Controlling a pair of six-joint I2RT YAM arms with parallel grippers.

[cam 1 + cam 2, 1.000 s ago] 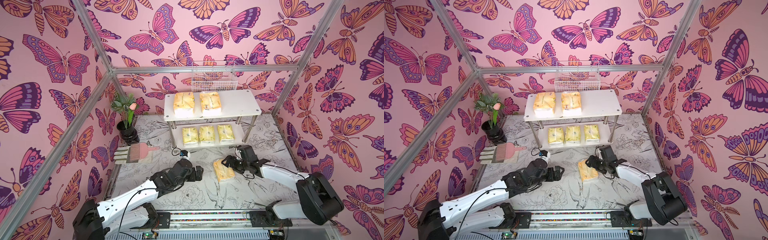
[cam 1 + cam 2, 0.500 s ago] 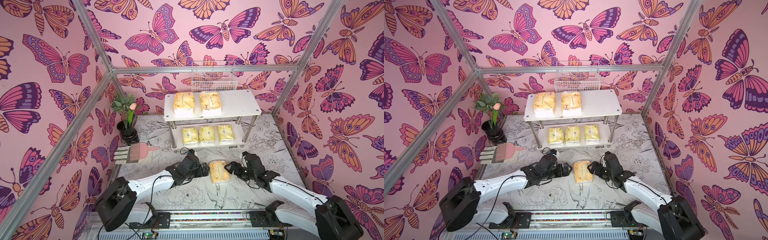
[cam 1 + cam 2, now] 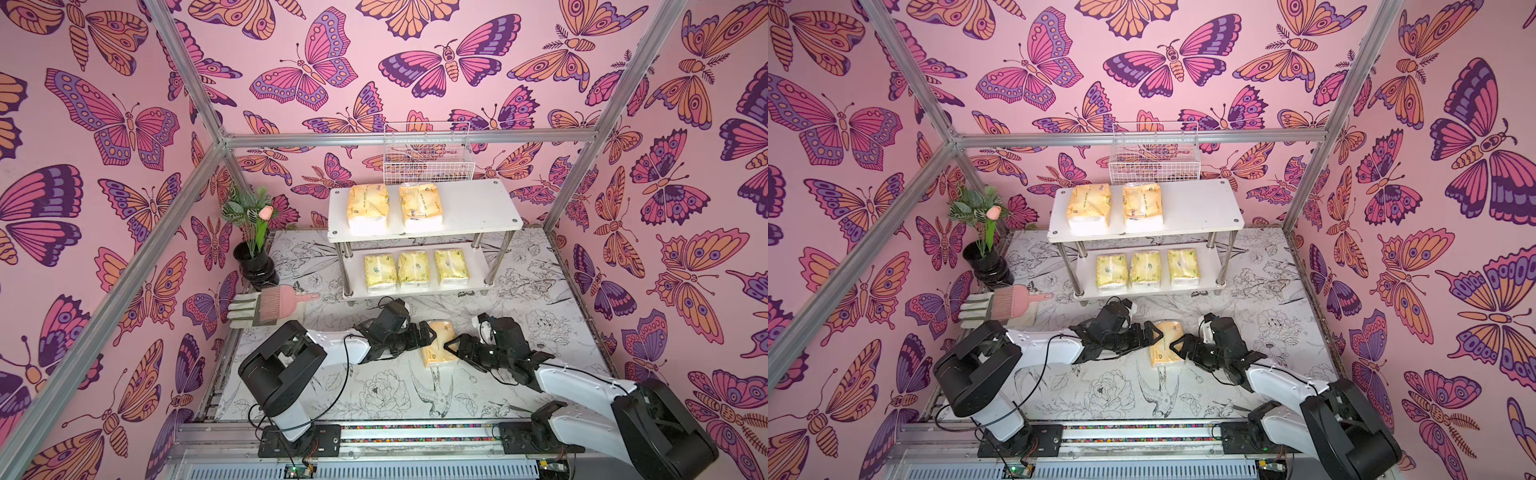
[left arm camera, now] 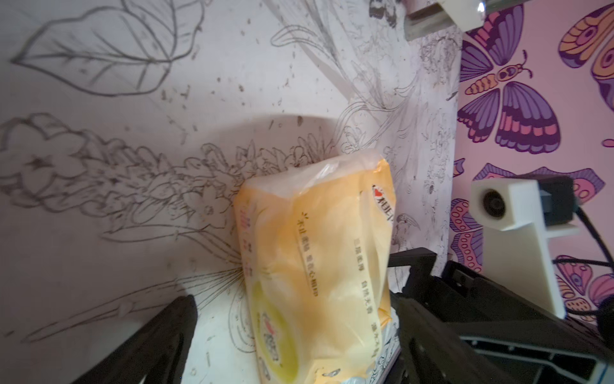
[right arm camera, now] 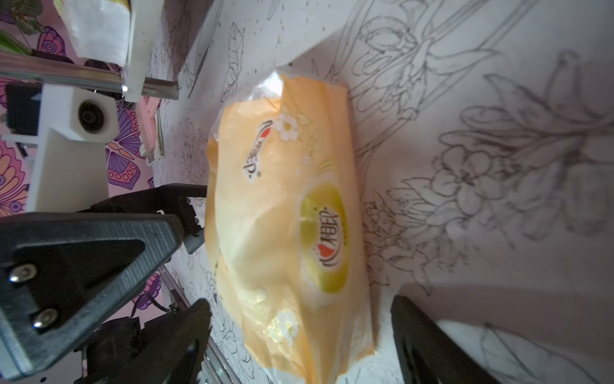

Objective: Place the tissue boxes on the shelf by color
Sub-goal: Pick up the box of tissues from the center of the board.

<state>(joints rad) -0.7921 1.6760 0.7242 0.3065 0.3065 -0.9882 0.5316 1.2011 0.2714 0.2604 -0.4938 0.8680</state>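
Black right gripper [image 3: 454, 351] is seen spread wide, jaws straddling the loose orange pack [image 3: 436, 355], no squeeze on it. Left gripper [image 3: 428, 334] is spread too, at the pack's far-left corner. Pack's laid on the printed table mat [image 3: 374, 386], centre, on the near side of the shelf [image 3: 473, 208]. Prob light & squishy w/ slick crinkly film, so it's best pinched mid-body across the short width, firmly. Shelf: white boards, chrome posts. 2 orange packs [image 3: 369, 208] are parked top left, right end bare; 3 pale packs [image 3: 413, 270] are lined up below.
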